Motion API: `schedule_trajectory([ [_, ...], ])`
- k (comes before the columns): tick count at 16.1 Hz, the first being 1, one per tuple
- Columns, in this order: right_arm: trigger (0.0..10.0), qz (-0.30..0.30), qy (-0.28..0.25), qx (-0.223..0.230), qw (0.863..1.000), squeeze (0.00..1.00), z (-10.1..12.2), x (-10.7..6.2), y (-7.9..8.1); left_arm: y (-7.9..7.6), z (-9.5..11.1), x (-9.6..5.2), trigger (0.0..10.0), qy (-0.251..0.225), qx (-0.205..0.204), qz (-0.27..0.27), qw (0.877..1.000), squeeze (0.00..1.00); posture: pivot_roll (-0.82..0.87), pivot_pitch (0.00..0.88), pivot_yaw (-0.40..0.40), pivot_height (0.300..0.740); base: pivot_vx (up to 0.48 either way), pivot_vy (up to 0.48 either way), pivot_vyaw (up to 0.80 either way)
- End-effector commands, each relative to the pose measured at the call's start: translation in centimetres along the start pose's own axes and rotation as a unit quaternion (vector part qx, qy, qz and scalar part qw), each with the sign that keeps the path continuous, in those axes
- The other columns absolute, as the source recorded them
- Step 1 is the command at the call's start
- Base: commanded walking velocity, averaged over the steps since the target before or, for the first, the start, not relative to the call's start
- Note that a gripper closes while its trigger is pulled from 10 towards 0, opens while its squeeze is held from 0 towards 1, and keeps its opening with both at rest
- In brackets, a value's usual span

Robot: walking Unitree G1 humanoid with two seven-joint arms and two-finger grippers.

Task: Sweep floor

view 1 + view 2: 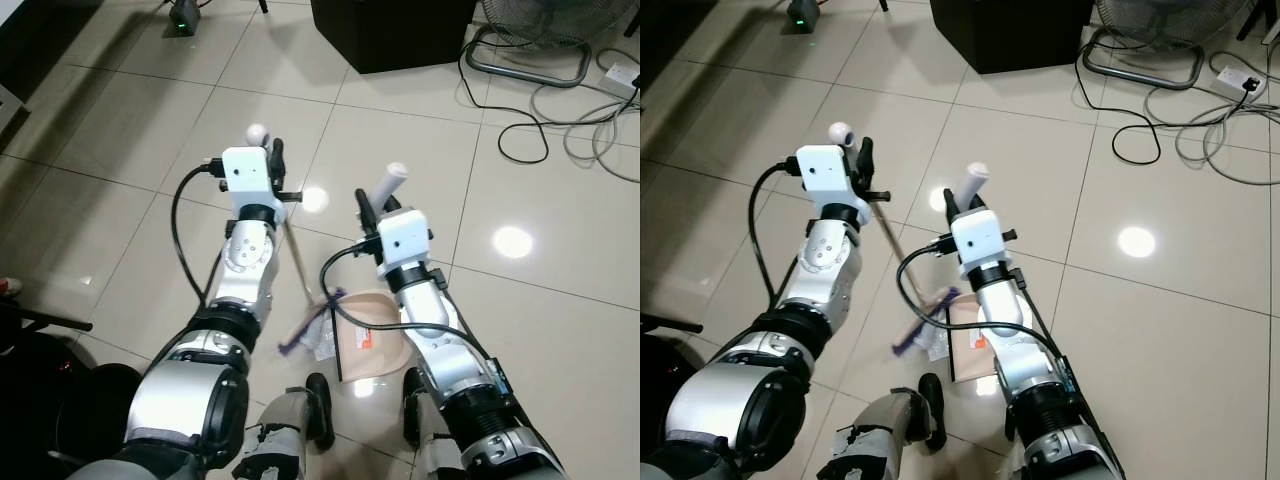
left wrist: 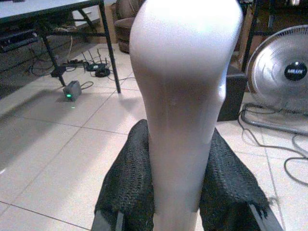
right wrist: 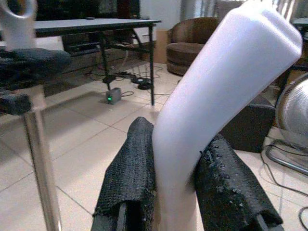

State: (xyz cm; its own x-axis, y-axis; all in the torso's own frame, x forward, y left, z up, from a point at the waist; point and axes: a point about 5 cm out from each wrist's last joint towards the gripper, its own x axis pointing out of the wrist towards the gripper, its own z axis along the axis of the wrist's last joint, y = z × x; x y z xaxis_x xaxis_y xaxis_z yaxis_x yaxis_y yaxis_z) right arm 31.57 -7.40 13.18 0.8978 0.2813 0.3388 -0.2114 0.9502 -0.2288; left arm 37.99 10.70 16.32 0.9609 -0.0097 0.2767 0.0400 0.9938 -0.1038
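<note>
Cables and a fan base lie at 1 o'clock; left gripper clamps the broom (handle slanting down toward 5 o'clock), right gripper the dustpan.

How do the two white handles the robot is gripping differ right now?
The left gripper holds the broom handle, straight with a rounded knob end. The right gripper holds the dustpan handle, bent and flat-ended. The broom's runs into a thin metal pole. Both are white, clamped between black fingers.

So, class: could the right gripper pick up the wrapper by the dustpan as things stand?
Probably not: the right gripper is shut on the dustpan handle, so it has no free fingers for the wrapper.
</note>
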Motion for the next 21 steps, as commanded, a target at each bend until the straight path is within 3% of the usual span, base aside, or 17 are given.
schedule_trajectory([
  [1,10.0,-0.005,0.015,0.0,1.0,0.0,-0.4,-0.2,-0.1,0.6,0.5,0.1,10.0,-0.019,-0.033,0.029,0.999,0.0,0.08,0.351,0.172,0.74,0.0,0.0,0.0],
  [4,10.0,-0.023,0.029,-0.001,0.999,0.0,-0.8,-0.2,-0.8,0.7,1.2,0.4,10.0,-0.03,-0.101,0.078,0.991,0.0,0.08,0.343,0.173,0.74,0.0,0.0,0.0],
  [7,10.0,-0.03,0.038,0.001,0.999,0.0,-1.0,-0.3,-0.9,-0.5,2.4,0.6,10.0,-0.044,-0.138,0.05,0.988,0.0,0.08,0.345,0.176,0.74,0.0,0.0,0.0],
  [9,10.0,-0.031,0.042,0.001,0.999,0.0,-1.2,-0.3,-1.0,-0.7,3.5,0.6,10.0,-0.057,-0.141,0.023,0.988,0.0,0.09,0.339,0.173,0.74,0.0,0.0,0.0],
  [13,10.0,-0.035,0.049,0.003,0.998,0.0,-1.5,-0.3,-1.4,0.0,7.7,0.6,10.0,-0.103,-0.12,-0.049,0.986,0.0,0.09,0.324,0.169,0.74,0.0,0.0,0.0],
  [16,10.0,-0.052,0.056,0.014,0.997,0.0,-1.7,-0.4,-2.4,1.7,10.4,1.0,10.0,-0.128,-0.102,-0.063,0.984,0.0,0.09,0.316,0.165,0.74,0.0,0.0,0.0],
  [18,10.0,-0.078,0.062,0.024,0.995,0.0,-2.1,-0.9,-3.8,3.3,11.8,1.4,10.0,-0.136,-0.069,-0.069,0.986,0.0,0.08,0.265,0.158,0.74,0.0,0.0,0.0],
  [20,10.0,-0.108,0.064,0.032,0.992,0.0,-2.1,-1.3,-5.3,4.3,12.4,2.0,10.0,-0.134,-0.028,-0.075,0.988,0.0,0.08,0.255,0.152,0.74,0.0,0.0,0.0],
  [21,10.0,-0.126,0.064,0.038,0.989,0.0,-2.1,-1.8,-5.8,4.8,11.7,1.9,10.0,-0.114,0.001,-0.078,0.99,0.0,0.06,0.207,0.146,0.74,0.0,0.0,0.0],
])
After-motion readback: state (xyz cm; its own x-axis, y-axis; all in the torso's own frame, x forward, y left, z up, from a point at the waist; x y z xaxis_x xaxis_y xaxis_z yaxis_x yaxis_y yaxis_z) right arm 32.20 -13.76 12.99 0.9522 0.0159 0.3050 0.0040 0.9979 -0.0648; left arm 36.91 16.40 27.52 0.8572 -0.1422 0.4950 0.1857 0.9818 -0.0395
